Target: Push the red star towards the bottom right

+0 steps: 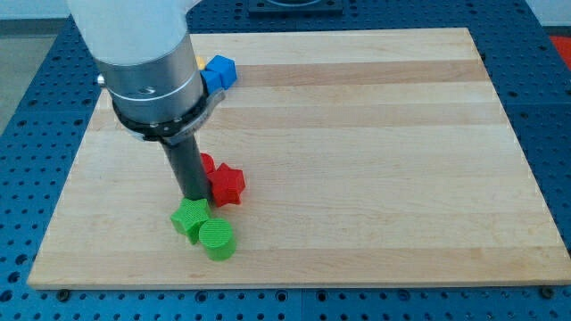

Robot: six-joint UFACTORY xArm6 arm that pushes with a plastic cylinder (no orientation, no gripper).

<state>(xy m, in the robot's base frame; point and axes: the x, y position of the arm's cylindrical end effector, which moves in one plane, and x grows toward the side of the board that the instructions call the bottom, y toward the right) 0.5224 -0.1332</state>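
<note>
The red star (pixel 227 184) lies on the wooden board (pixel 357 134), left of centre and low. My tip (pixel 194 197) stands just to the star's left, touching or nearly touching it. Another red block (pixel 207 164) shows partly behind the rod, at the star's upper left; its shape is hidden. A green star (pixel 189 217) sits directly below the tip, and a green cylinder (pixel 217 240) lies at its lower right, touching it.
A blue cube (pixel 219 70) lies near the board's top left, with a yellow block (pixel 202 65) mostly hidden behind the arm's body. A blue perforated table (pixel 553 134) surrounds the board.
</note>
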